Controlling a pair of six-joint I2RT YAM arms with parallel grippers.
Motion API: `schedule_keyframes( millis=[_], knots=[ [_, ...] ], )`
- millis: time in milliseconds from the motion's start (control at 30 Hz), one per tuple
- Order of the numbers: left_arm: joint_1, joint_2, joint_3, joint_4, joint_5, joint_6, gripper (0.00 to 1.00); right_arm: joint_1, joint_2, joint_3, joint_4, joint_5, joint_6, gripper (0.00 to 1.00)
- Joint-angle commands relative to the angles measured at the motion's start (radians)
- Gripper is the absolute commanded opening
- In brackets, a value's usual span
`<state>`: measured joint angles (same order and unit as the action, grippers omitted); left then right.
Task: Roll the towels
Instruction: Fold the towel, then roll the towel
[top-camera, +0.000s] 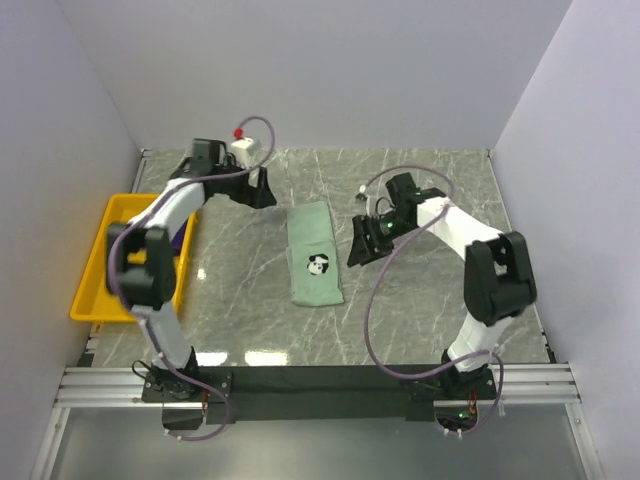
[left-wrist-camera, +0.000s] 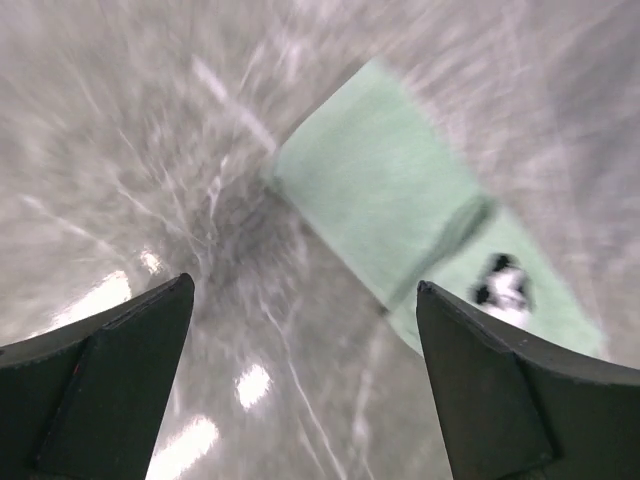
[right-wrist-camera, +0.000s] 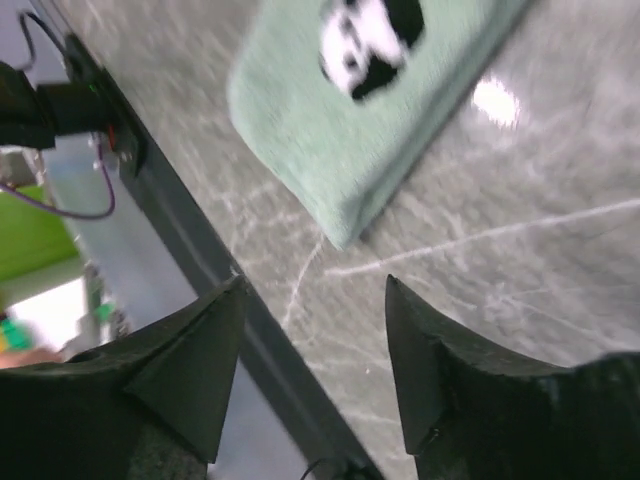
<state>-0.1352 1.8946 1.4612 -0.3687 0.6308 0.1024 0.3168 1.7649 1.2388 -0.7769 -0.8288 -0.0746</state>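
A pale mint green towel lies folded flat mid-table, with a black-and-white panda print facing up. My left gripper hovers just beyond the towel's far left corner. It is open with only bare table between its fingers, and the towel shows blurred ahead of it. My right gripper sits just right of the towel. It is open and empty, and the towel's near corner lies ahead of its fingertips. A sliver of purple towel shows in the tray, mostly hidden by the left arm.
A yellow plastic tray stands at the table's left edge. The table is grey marble, with walls on three sides. A black rail and the table's near edge run well to the near side of the right gripper.
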Motion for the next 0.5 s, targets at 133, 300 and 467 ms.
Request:
schedule_keyframes(
  millis=[133,300,467],
  knots=[
    [0.060,-0.374,-0.240,0.039,0.239,0.121,0.99,0.060,-0.012,0.083,0.107,-0.064,0.064,0.53],
    [-0.056,-0.616,-0.468,-0.044,0.054,0.479,0.94,0.152,0.051,0.097,0.142,-0.096,0.097,0.47],
    [-0.253,-0.819,-0.752,0.062,-0.089,0.664,0.76,0.202,0.166,0.068,0.146,-0.081,0.107,0.42]
  ],
)
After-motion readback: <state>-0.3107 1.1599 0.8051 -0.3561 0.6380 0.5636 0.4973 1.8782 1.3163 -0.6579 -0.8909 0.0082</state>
